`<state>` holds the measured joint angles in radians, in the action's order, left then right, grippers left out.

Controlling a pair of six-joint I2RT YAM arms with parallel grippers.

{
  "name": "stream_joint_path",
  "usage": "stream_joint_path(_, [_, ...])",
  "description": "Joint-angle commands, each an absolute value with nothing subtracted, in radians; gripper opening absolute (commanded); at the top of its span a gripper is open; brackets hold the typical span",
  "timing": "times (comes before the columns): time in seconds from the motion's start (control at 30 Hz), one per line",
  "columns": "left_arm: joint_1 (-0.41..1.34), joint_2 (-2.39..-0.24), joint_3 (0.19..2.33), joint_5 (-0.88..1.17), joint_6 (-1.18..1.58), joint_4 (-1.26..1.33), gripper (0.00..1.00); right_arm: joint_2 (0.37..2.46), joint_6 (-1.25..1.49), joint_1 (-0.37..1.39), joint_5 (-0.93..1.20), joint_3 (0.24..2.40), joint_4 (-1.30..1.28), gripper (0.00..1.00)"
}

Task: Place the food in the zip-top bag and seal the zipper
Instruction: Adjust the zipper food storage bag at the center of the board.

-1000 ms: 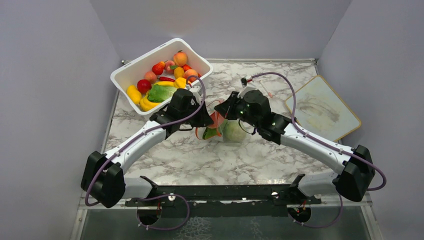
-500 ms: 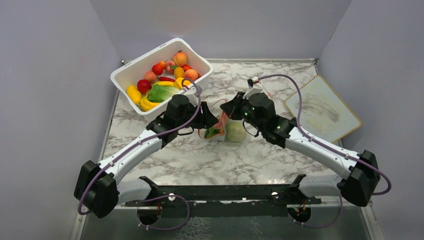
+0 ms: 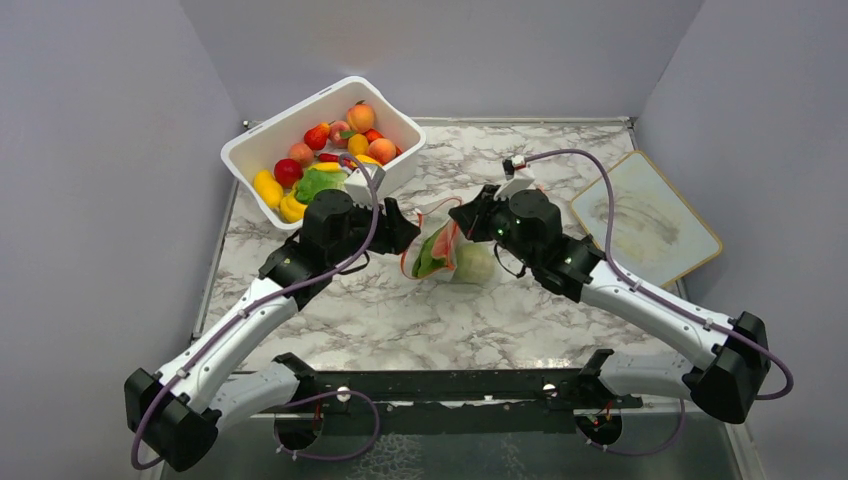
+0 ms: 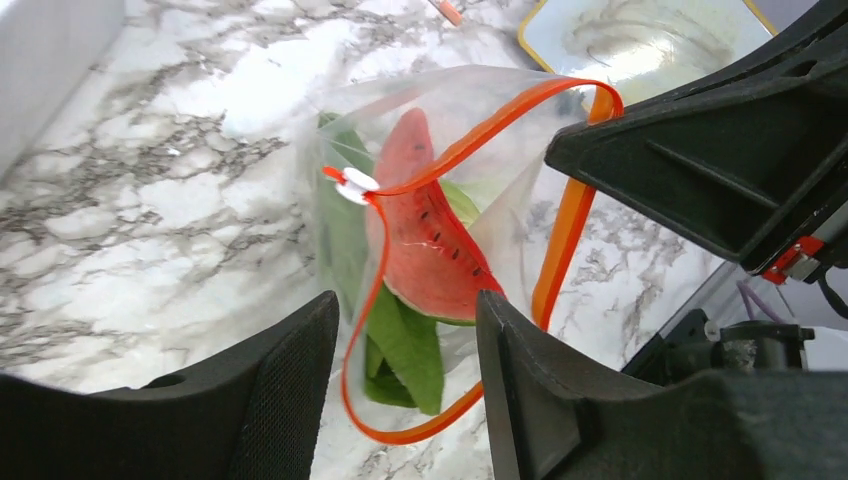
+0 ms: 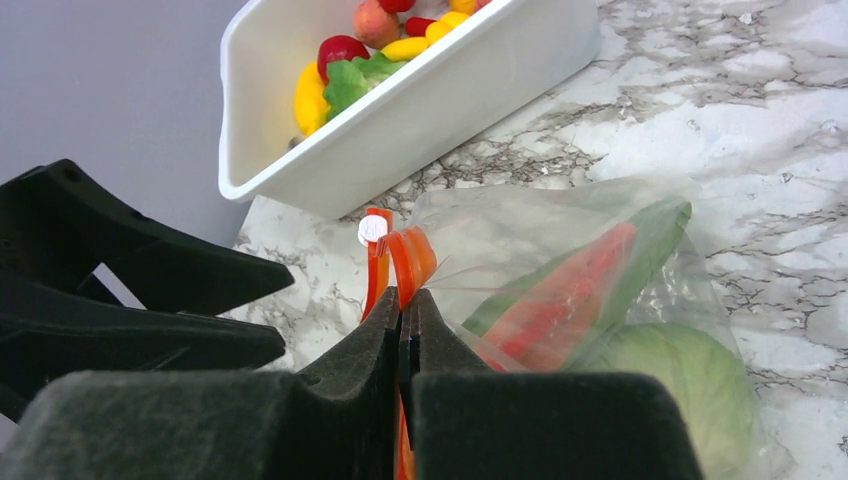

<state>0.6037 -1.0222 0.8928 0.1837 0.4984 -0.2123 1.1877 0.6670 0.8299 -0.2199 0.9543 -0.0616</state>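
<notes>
The clear zip-top bag [image 3: 452,258] lies mid-table, its mouth held up. It holds a watermelon slice [image 4: 430,240], a green leafy bunch [image 4: 405,345] and a round cabbage [image 5: 680,390]. My right gripper [image 3: 462,222] is shut on the orange-red zipper [image 5: 410,255], at the far end of the mouth from the white slider [image 5: 372,230]. My left gripper [image 3: 398,222] is open and empty, just left of the bag; in the left wrist view the zipper [image 4: 470,150] loops open between its fingertips [image 4: 320,310]. More food [image 3: 330,150] lies in the tub.
The white tub [image 3: 232,152] stands at the back left, close behind my left gripper. A pale board with a tan rim [image 3: 645,215] lies at the right. Grey walls close in the table on three sides.
My left arm has risen beside the bag, its gripper open. My right gripper has shifted slightly right, still holding the zipper; the bag mouth now stands open.
</notes>
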Motion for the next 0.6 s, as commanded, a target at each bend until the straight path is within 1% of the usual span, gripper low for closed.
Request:
stream_joint_path(0.0, [0.606, -0.959, 0.878, 0.072, 0.388, -0.271, 0.56, 1.14, 0.635, 0.833, -0.219, 0.993, -0.061, 0.01])
stream_joint_path(0.1, [0.606, -0.961, 0.843, 0.095, 0.379, -0.241, 0.58, 1.146, 0.647, 0.834, -0.212, 1.032, -0.105, 0.01])
stream_joint_path(0.3, [0.606, -0.987, 0.757, 0.159, 0.421, -0.139, 0.58, 1.135, 0.675, 0.833, -0.184, 1.017, -0.079, 0.01])
stream_joint_path(0.33, [0.606, -0.991, 0.743, 0.16, 0.421, -0.124, 0.58, 1.139, 0.675, 0.833, -0.18, 1.02, -0.079, 0.01])
stream_joint_path(0.4, [0.606, -1.005, 0.733, 0.171, 0.419, -0.108, 0.53, 1.147, 0.678, 0.834, -0.174, 1.027, -0.083, 0.01])
stream_joint_path(0.47, [0.606, -1.018, 0.747, 0.184, 0.417, -0.116, 0.39, 1.154, 0.673, 0.834, -0.168, 1.027, -0.083, 0.01])
stream_joint_path(0.53, [0.606, -1.016, 0.769, 0.185, 0.422, -0.127, 0.14, 1.156, 0.64, 0.833, -0.161, 1.024, -0.079, 0.01])
stream_joint_path(0.57, [0.606, -1.01, 0.781, 0.184, 0.426, -0.131, 0.05, 1.157, 0.6, 0.833, -0.146, 1.015, -0.067, 0.01])
